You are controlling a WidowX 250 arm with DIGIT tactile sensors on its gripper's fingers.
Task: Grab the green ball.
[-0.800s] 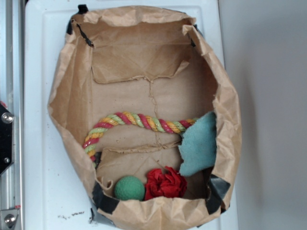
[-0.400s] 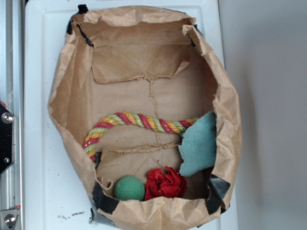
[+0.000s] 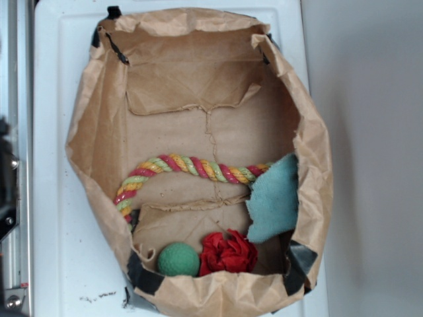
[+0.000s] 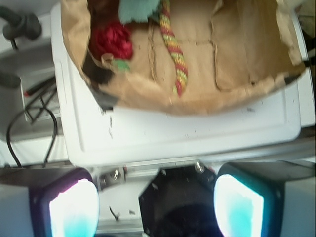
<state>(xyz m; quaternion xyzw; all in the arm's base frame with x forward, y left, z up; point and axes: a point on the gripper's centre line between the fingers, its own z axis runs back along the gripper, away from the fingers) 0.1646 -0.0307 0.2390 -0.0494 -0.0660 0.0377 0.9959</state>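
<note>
Nothing done yet on the grab, by my read. Left to right in the exterior view: dark blurred arm hardware at the 9 o'clock edge, outside the paper bag [image 3: 198, 132], which lies opened up on the white worktop [image 3: 59, 198]; the jaws are part of that dark blur. Inside the bag, the striped rope toy [image 3: 185, 168] arcs across the middle from about 8 o'clock toward 3. The green ball [image 3: 178, 259] sits at roughly 6 o'clock in the bag, low against the near wall, touching or just beside the red fabric toy [image 3: 229, 253] on its right. The teal cloth [image 3: 273, 198] is further right, at about 4 o'clock, leaning on the bag's right wall. In the wrist view the gripper [image 4: 157, 207] is well outside the bag, above bare worktop and a metal rail; its two pads [image 4: 74, 210] stand wide apart with nothing between them, so jaws open and empty. From there the ball shows only as a green sliver [image 4: 121, 64] just below the red toy, mostly hidden by the bag wall. Left to do: travel over the bag rim, come down at the ball's corner, close on it, lift. Likely tight spot: the red toy and the bag wall crowd the ball on two sides, so finger clearance looks slim.
</note>
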